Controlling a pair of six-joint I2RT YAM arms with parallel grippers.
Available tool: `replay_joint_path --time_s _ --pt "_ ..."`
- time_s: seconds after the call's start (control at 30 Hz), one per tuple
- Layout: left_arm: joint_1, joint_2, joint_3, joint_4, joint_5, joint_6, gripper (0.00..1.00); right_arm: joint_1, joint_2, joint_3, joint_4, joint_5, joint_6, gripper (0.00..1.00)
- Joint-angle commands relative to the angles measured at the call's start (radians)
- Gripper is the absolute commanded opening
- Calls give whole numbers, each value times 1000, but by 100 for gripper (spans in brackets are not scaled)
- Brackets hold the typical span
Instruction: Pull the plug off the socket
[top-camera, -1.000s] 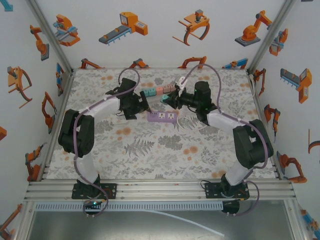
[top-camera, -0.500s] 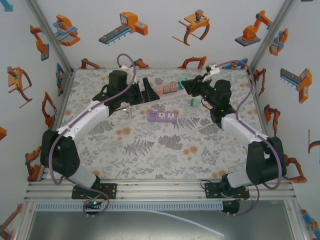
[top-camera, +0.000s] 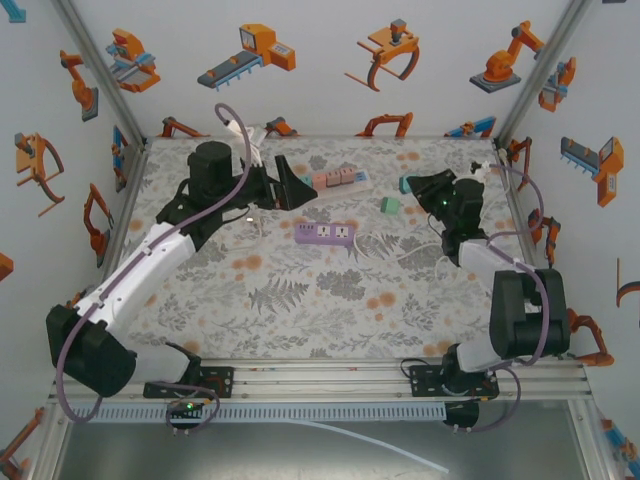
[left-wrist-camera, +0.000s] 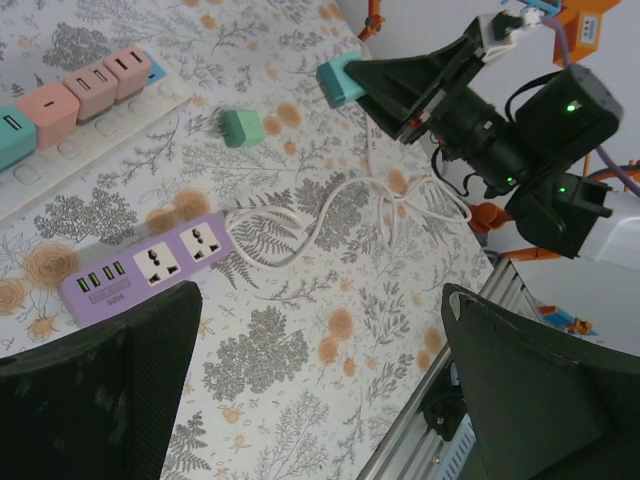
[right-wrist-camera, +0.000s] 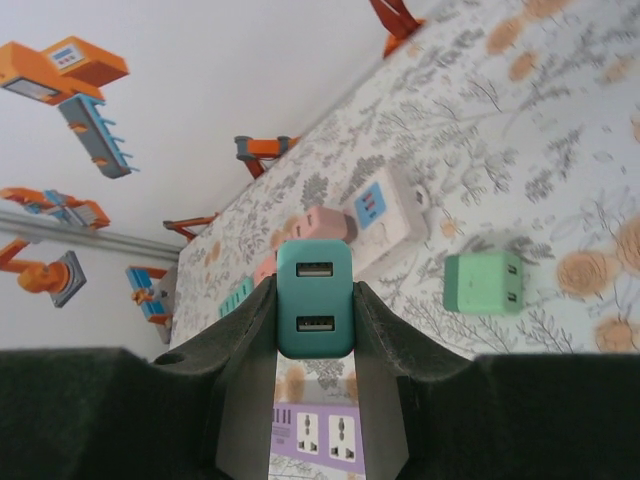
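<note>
Nearest the arm bases, a white cable (left-wrist-camera: 345, 212) lies in loose loops on the floral worktop (top-camera: 300, 310), running off the right end of the purple power strip (top-camera: 325, 233). The purple strip lies flat near the middle of the worktop, with its sockets facing up.

Just beyond the purple strip and to its right, a small green adapter (top-camera: 390, 204) lies by itself on the worktop, apart from both strips.

Farther back and well to the right of the purple strip, the right fingers (right-wrist-camera: 245, 350) are clamped on the two sides of the teal plug (right-wrist-camera: 315, 310). Its two USB ports face the right wrist camera. The plug is held up off the worktop, clear of any socket and well apart from the white strip.

At about the same depth, beyond the purple strip and a little to its left, the left fingers (left-wrist-camera: 100, 400) are spread wide with nothing between them.

Farthest back, the white socket strip (top-camera: 338, 184) lies at a slant beyond the purple strip. A row of pink plugs (left-wrist-camera: 85, 92) is seated in it. In the overhead view its left end is just beside the left fingers, though I cannot tell whether they touch.
</note>
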Motion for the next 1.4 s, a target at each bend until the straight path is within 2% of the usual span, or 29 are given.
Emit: replay_joint_path --time_s 0.0,0.37,0.63,0.83,0.9,1.17,1.3,1.37 --pt "-7 -51 -20 -21 -17 41 97 -6 38 -24 34 45 60 8" --pt "-9 -91 -32 -103 -19 97 97 -6 222 -39 49 -23 67 10" --pt "-9 -81 -45 -105 -6 103 97 -6 279 -75 79 -28 80 13" --pt "-9 -75 -40 -103 1 103 97 -5 335 -69 80 -46 98 24" --pt "-9 -75 -41 -107 -1 105 97 -6 352 -69 80 -48 119 34" --pt "-10 -65 -40 -117 -6 100 97 -5 332 -75 28 -32 118 53" --pt "-9 -60 -32 -127 -34 98 97 -5 284 -77 -13 -15 107 56" --pt "-10 -53 -17 -169 -109 90 97 -5 238 -81 -54 1 114 56"
